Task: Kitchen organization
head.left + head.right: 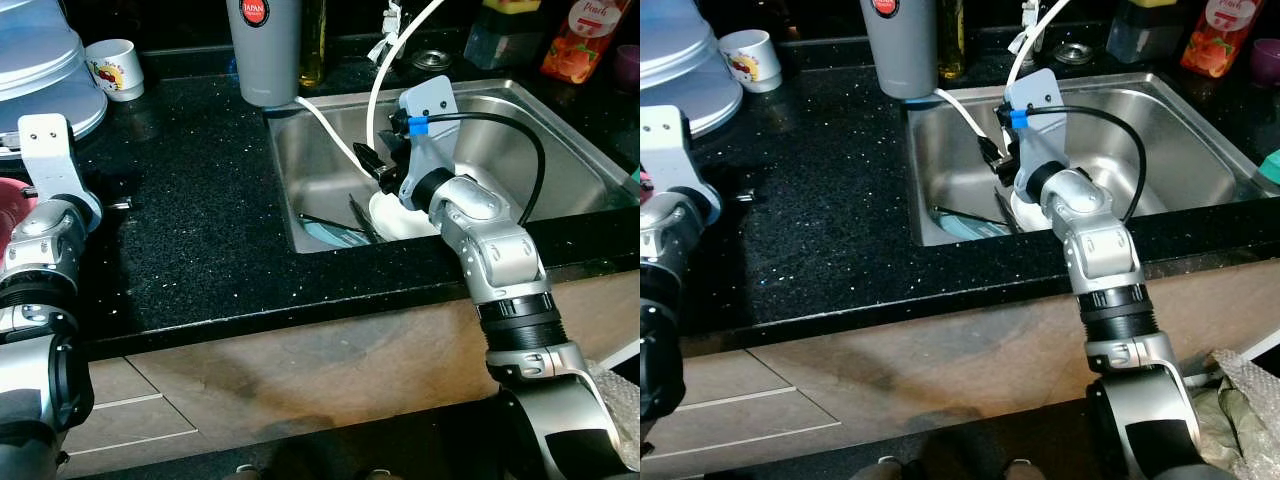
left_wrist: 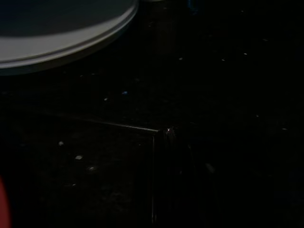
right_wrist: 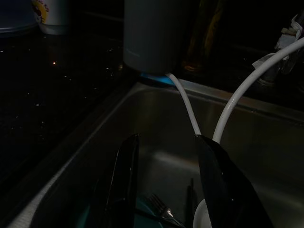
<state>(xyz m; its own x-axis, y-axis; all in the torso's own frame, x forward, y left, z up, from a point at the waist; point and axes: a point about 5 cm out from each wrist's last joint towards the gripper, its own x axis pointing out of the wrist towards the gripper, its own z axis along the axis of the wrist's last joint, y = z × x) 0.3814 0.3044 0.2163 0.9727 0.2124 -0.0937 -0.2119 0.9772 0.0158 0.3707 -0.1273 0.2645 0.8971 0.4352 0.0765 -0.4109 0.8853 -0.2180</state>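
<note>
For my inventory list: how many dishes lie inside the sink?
2: a white dish below the right gripper, and a teal plate beside it toward the sink's left wall. More may be hidden.

My right gripper (image 3: 166, 185) is held above the sink (image 1: 560, 140); its own wrist housing hides most of the white dish (image 1: 400, 218) beneath it, and no finger touches it. The teal plate (image 1: 335, 235) beside the fingers is cut off by the counter edge. My left gripper (image 2: 166, 156) is over the black counter (image 1: 200, 200); its finger spacing is unreadable.
</note>
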